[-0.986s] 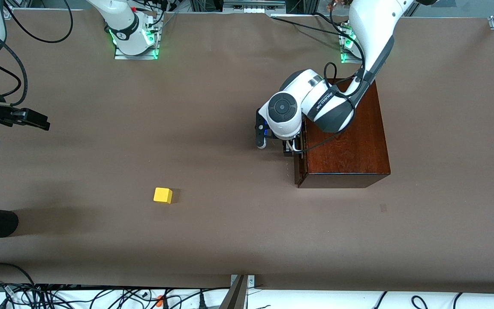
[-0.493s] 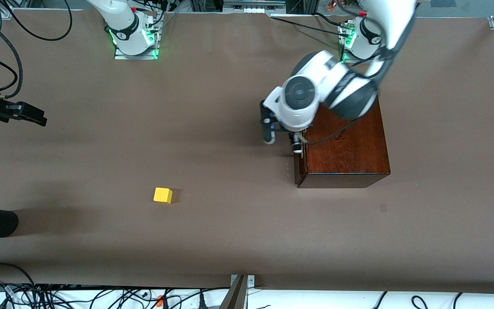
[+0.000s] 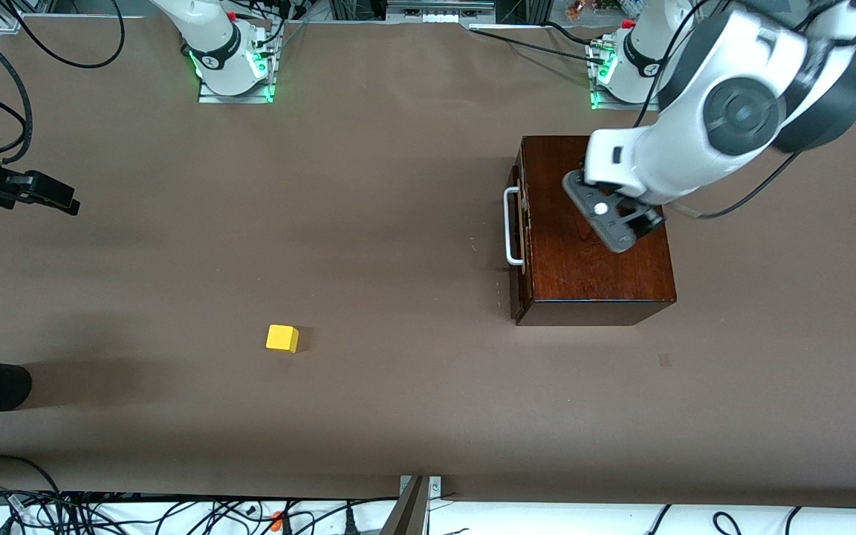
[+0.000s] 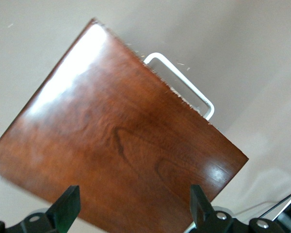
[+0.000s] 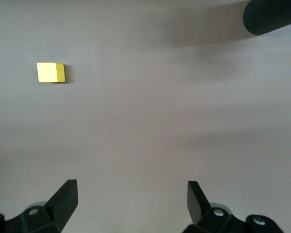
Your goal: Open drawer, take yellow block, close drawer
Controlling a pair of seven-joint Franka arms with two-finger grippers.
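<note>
Though seemingly shut, drawer [image 3: 521,223] under left gripper [image 4: 133,211].

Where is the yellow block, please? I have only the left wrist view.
Observer: The yellow block lies on the table, nearer the front camera than the box, toward the right arm's end.
Operator: Is the right gripper near it?
Observer: No, the right gripper waits over bare table, jaws open, apart from the block.
Operator: And the drawer?
Observer: The drawer is shut; the left gripper hangs open over the box.
</note>
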